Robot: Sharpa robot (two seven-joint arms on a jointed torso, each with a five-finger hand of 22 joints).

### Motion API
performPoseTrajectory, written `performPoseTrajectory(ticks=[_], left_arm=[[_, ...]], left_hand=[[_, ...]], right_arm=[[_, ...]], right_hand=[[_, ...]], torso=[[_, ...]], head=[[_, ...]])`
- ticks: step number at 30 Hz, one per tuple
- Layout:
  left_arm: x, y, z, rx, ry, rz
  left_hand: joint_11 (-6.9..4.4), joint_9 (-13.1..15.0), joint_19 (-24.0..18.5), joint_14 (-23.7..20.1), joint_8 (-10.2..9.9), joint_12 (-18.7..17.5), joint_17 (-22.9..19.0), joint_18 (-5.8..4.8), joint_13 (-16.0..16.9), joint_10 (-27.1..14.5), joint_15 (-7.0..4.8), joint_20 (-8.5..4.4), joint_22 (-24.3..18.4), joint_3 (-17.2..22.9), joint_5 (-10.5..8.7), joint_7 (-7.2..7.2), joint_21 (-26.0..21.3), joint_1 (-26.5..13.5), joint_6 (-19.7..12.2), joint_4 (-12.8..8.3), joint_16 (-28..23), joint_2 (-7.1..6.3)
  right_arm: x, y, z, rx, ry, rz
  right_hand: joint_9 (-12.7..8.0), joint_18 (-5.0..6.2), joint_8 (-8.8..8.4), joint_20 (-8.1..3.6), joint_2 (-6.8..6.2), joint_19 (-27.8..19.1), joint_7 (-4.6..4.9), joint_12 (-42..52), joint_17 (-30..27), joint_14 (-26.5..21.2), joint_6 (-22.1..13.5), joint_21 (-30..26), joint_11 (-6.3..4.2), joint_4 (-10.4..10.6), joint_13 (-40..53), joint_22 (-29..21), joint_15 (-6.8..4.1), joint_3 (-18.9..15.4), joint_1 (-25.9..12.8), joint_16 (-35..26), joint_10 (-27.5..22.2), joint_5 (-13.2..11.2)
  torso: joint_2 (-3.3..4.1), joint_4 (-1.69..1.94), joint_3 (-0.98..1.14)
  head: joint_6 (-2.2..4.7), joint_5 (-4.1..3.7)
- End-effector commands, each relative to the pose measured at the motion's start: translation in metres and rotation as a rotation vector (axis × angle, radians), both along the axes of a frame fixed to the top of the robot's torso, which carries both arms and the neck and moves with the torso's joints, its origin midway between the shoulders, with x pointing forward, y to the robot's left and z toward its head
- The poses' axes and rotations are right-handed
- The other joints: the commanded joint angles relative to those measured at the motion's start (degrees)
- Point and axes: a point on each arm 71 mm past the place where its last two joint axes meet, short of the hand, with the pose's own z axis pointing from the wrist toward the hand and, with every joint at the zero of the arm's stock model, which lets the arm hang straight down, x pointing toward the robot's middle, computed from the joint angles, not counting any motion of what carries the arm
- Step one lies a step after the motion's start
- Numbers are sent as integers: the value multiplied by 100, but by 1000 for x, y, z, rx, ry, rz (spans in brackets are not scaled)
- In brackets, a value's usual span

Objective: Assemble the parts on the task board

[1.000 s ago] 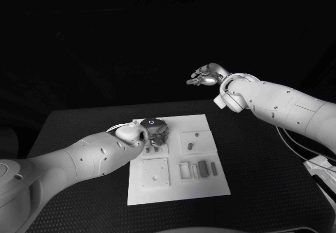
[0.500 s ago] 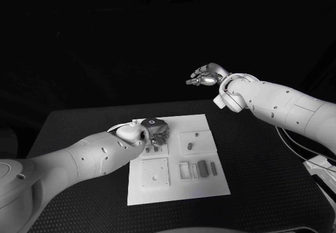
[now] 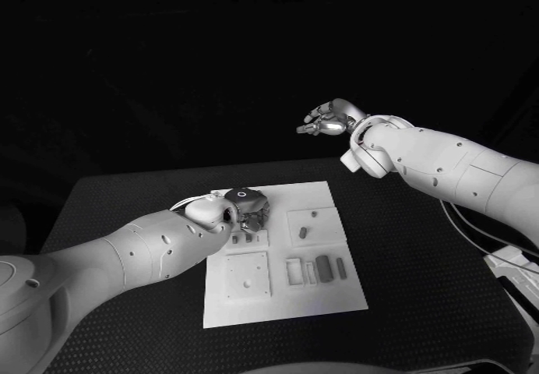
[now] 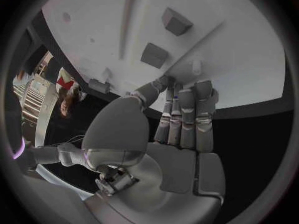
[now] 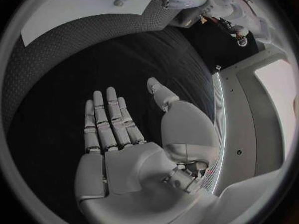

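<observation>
The white task board (image 3: pixel 294 300) lies in the middle of the black table. Small dark parts lie on it: one (image 3: pixel 303 231) in its middle, two long ones (image 3: pixel 325 267) further right, and a tiny one (image 3: pixel 315 213) near the far edge. My left hand (image 3: pixel 245 206) is over the board's far left corner. In the left wrist view its fingers (image 4: pixel 187 114) are straight and side by side, tips down on the board (image 4: pixel 236 59), with the thumb tip against them; whether a part is pinched there is hidden. My right hand (image 3: pixel 325 121) is raised past the table's far edge, its fingers (image 5: pixel 107 119) spread and holding nothing.
A raised square plate (image 3: pixel 248 276) and slotted frames (image 3: pixel 297 273) occupy the near half of the board. Two block-shaped parts (image 4: pixel 176 21) (image 4: pixel 154 55) stand on the board ahead of my left fingertips. Bare black table (image 3: pixel 438 265) surrounds the board.
My left hand has stayed in place over the board. My right hand has not moved and stays spread.
</observation>
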Motion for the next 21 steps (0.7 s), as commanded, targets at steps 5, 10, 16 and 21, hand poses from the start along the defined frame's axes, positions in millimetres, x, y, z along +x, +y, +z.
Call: performPoseTrajectory(ticks=[5, 10, 16, 21], left_arm=[[-1, 2, -6, 34, 21, 6], [0, 3, -4, 26, 2, 9], [-1, 2, -3, 10, -15, 4], [0, 1, 0, -22, -38, 2]], left_hand=[[5, 9, 65, 92, 69, 46, -43, 539, 62, 202, -14, -18, 119, 91, -27, 16, -20, 74, 117, -46, 43, 94], [-38, 57, 179, 211, 196, 136, -82, 556, 149, 485, -55, -51, 120, 173, -21, 10, 14, 237, 340, -90, 91, 171], [-70, 77, 234, 275, 237, 153, -106, 558, 190, 588, -86, -74, 120, 202, -23, 7, 34, 309, 418, -97, 109, 180], [-87, 87, 269, 317, 257, 152, -126, 554, 215, 639, -102, -88, 118, 205, -22, 2, 44, 311, 462, -84, 114, 188]], right_arm=[[0, 2, 0, 0, -1, 17], [0, 1, 0, 0, 0, 16], [0, 2, 0, 0, -1, 18], [0, 2, 0, 0, -1, 18]], right_hand=[[-10, -119, 38, -8, 5, 31, 382, -20, -8, -15, -46, -21, 40, -2, -9, 8, 6, -29, 56, -32, 3, 11], [-10, -119, 39, -8, 5, 31, 382, -20, -9, -16, -46, -23, 40, -1, -10, 9, 6, -30, 54, -32, 3, 11], [-11, -120, 40, -8, 3, 32, 382, -20, -10, -16, -46, -26, 40, 2, -12, 11, 6, -32, 50, -32, 3, 11], [-11, -120, 41, -8, 4, 32, 382, -19, -10, -16, -46, -28, 40, 3, -14, 13, 6, -32, 49, -32, 4, 11]], torso=[[-3, 11, -5], [-1, 8, -5], [1, 9, -5], [-1, 7, -4]], head=[[-13, -5], [-17, 1], [-12, 8], [-4, 18]])
